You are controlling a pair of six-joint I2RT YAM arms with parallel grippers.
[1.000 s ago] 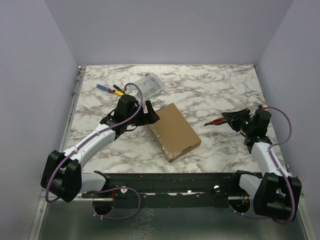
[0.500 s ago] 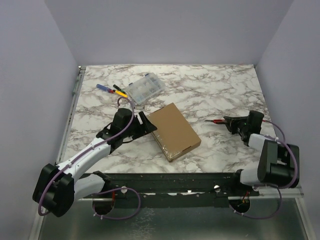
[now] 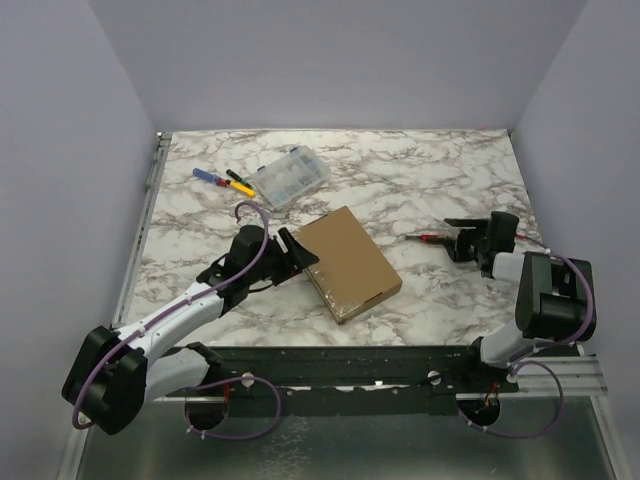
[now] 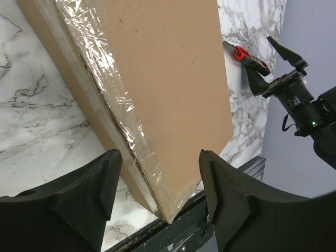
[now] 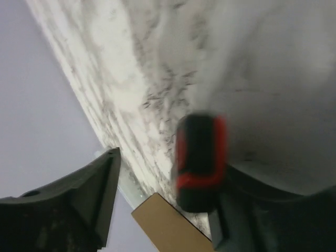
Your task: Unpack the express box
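The express box (image 3: 345,262), flat brown cardboard with clear tape along its side, lies shut at the middle of the table. My left gripper (image 3: 290,250) is open at the box's left edge. In the left wrist view the box (image 4: 157,79) has its near corner between the open jaws of that gripper (image 4: 160,157). My right gripper (image 3: 460,240) is open and low over the table on the right. A red and black cutter (image 3: 432,240) lies at its tips. In the right wrist view the cutter (image 5: 199,160) sits against the right finger of that gripper (image 5: 168,173).
A clear plastic compartment case (image 3: 290,177) lies at the back left, with a blue-handled tool (image 3: 205,175) and a yellow and black one (image 3: 238,183) beside it. The black front rail (image 3: 400,355) runs along the near edge. Walls stand on three sides.
My right gripper came down from above the table, laid the cutter on the marble and opened. My left gripper drew back a little along the box's left edge. The compartment case has not moved.
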